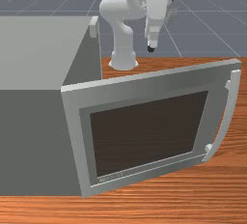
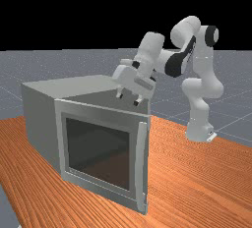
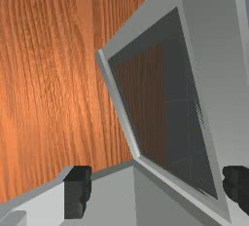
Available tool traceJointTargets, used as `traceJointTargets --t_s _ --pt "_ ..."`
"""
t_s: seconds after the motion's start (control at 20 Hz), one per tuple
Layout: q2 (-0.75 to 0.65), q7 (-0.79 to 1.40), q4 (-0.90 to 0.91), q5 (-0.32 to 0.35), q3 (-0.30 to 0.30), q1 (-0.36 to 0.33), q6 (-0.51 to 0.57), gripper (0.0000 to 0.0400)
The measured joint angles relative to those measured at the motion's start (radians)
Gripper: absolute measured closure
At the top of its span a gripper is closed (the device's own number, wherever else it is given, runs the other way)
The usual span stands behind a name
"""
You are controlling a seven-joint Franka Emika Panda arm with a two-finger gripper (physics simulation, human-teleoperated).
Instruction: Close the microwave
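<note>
The gripper (image 2: 128, 99), its fingers apart, is above the inner side of the open door (image 1: 144, 89), which has a dark window (image 1: 144, 136). The microwave (image 1: 34, 136) sits on the table (image 1: 193, 189), at the front view's left, its inside mostly hidden.

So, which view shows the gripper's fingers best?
The wrist view: both fingers stand large and plainly apart there. The far view shows both too, smaller, just above the door's top edge in the picture; in the front view I make out one dark tip.
</note>
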Motion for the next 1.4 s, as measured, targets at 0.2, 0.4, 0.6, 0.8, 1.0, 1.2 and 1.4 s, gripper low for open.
traceJointTargets --t_s 0.2,0.4,0.6,0.8,1.0,1.2,1.4 --pt "0.031 -0.095 0.032 0.099 0.02 -0.014 0.009 0.0" --pt "0.148 -0.236 0.254 0.297 0.068 -0.058 -0.257 0.0" --pt "0.16 -0.167 0.27 0.225 0.06 -0.027 -0.261 0.0" --pt "0.166 -0.149 0.277 0.226 0.067 -0.015 -0.261 0.0" --pt "0.177 -0.115 0.292 0.217 0.074 0.005 -0.262 0.0" --pt "0.239 -0.092 0.394 0.187 0.071 0.026 -0.317 0.0" --pt "0.36 -0.097 0.591 0.18 0.067 0.028 -0.405 0.0021"
